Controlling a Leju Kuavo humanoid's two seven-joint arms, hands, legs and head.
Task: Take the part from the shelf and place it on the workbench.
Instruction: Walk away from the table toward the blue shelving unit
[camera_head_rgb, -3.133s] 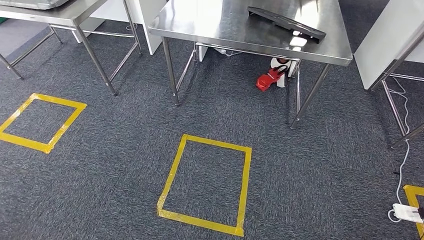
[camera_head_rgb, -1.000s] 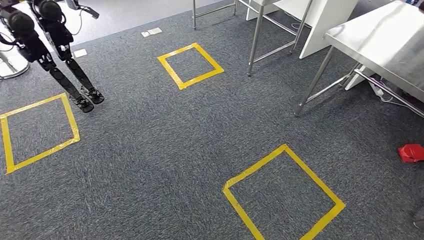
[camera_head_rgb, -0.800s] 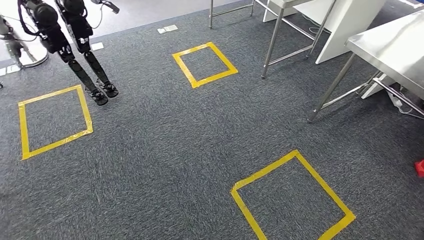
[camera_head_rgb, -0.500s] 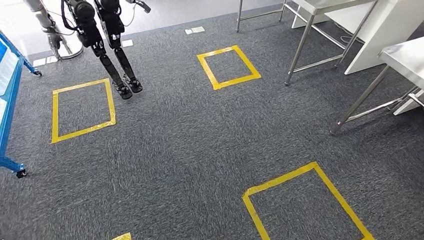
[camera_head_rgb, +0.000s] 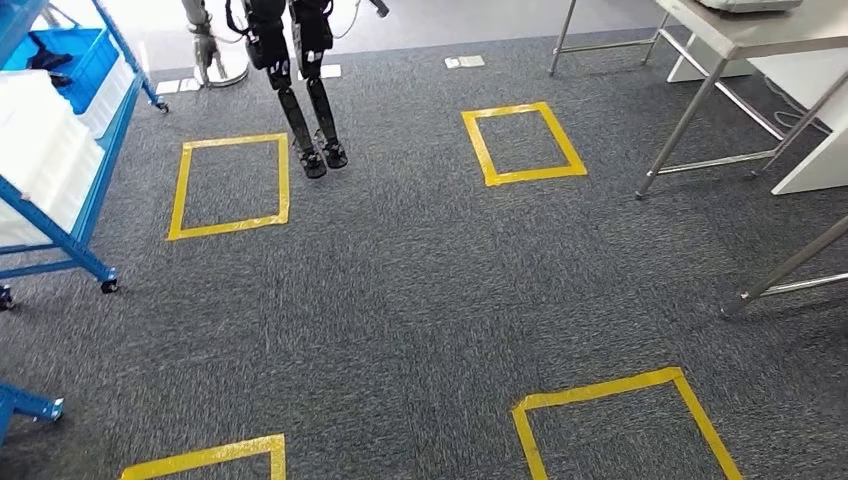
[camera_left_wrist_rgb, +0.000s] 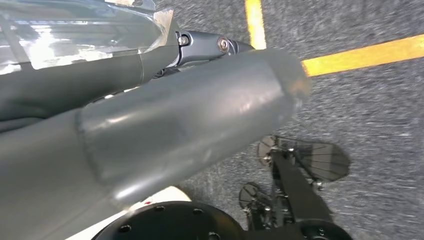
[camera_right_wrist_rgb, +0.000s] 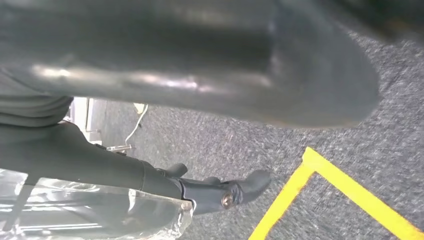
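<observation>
A blue wheeled shelf (camera_head_rgb: 88, 205) stands at the left edge of the head view. It carries white bins (camera_head_rgb: 40, 150) and a blue bin (camera_head_rgb: 80, 50) with a dark item (camera_head_rgb: 45, 58) in it, too small to identify. A steel table (camera_head_rgb: 745, 35) stands at the far right. My left hand (camera_left_wrist_rgb: 190, 115) hangs over the carpet, its thick grey thumb and a dark finger (camera_left_wrist_rgb: 210, 45) stretched out with nothing in them. Hanging the same way, my right hand (camera_right_wrist_rgb: 200, 75) has a dark finger (camera_right_wrist_rgb: 220, 192) extended and holds nothing.
Another robot's black legs (camera_head_rgb: 305, 100) stand at the back, beside a yellow tape square (camera_head_rgb: 230, 185). More tape squares (camera_head_rgb: 522, 143) (camera_head_rgb: 625, 430) mark the grey carpet. Table legs (camera_head_rgb: 690, 120) (camera_head_rgb: 790, 265) stand on the right, and a white panel (camera_head_rgb: 815, 160) beyond them.
The camera has swung left. The steel tables and the red object slid off to the right, and the blue shelf and the other robot's legs came into view.
</observation>
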